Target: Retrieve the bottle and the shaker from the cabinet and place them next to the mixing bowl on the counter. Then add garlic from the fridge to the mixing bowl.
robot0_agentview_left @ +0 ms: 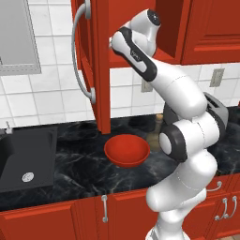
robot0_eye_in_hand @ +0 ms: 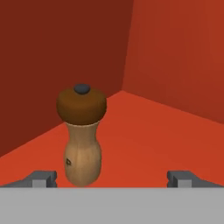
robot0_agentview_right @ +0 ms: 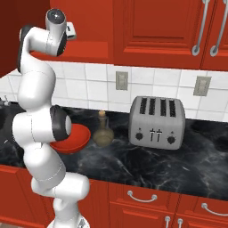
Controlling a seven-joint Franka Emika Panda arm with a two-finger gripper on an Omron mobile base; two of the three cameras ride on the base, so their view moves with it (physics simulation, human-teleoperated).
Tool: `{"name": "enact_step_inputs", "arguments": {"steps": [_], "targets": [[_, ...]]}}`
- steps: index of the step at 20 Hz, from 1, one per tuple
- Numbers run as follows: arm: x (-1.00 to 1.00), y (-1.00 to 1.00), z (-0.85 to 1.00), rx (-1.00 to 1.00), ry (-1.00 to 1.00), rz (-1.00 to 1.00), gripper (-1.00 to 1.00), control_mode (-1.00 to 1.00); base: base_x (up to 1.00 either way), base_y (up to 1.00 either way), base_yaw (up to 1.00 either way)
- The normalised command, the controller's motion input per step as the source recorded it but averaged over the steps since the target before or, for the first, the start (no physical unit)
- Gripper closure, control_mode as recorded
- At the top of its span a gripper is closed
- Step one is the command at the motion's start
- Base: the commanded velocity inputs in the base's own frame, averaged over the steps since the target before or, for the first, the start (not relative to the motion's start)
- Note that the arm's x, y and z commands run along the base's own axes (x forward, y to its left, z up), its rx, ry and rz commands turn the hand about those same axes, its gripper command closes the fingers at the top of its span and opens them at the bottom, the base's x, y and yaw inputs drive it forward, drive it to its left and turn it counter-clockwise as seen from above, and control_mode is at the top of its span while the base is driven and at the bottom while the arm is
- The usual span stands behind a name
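Observation:
My gripper point(robot0_eye_in_hand: 111, 177) is open inside the red wall cabinet point(robot0_eye_in_hand: 166, 57), its two fingertips spread wide. The shaker point(robot0_eye_in_hand: 83, 135), a wooden mill with a dark brown cap, stands upright on the cabinet floor just ahead, nearer the left fingertip point(robot0_eye_in_hand: 43, 177) and not touched. The cabinet's door point(robot0_agentview_left: 96, 61) stands open above the counter point(robot0_agentview_left: 70, 159). The red mixing bowl point(robot0_agentview_left: 126, 151) point(robot0_agentview_right: 73, 138) sits on the counter below. The olive-brown bottle point(robot0_agentview_right: 103, 130) stands upright on the counter right beside the bowl, partly behind the arm point(robot0_agentview_left: 158, 123).
A silver toaster point(robot0_agentview_right: 156, 122) stands on the counter to the right of the bottle. A black sink point(robot0_agentview_left: 26, 157) is set into the counter at the left. The open door's long curved handle point(robot0_agentview_left: 77, 51) hangs on its left side, away from my arm's elbow.

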Motion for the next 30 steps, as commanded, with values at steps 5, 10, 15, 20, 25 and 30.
{"name": "enact_step_inputs", "arguments": {"steps": [5, 10, 15, 20, 25, 30], "targets": [[0.00, 0.00, -0.01, 0.01, 0.00, 0.00, -1.00, -1.00, 0.00, 0.00, 0.00], [0.08, 0.05, -0.13, 0.04, 0.00, 0.03, -1.00, -1.00, 0.00, 0.00, 0.00], [0.28, 0.02, -0.20, 0.08, 0.00, 0.15, -1.00, -1.00, 0.00, 0.00, 0.00], [0.04, 0.01, -0.03, 0.00, 0.00, 0.08, -1.00, -1.00, 0.00, 0.00, 0.00], [0.00, 0.21, 0.00, 0.00, 0.00, 0.01, -1.00, -1.00, 0.00, 0.00, 0.00], [0.00, 0.34, 0.00, 0.00, 0.00, 0.00, -1.00, -1.00, 0.00, 0.00, 0.00]]}}
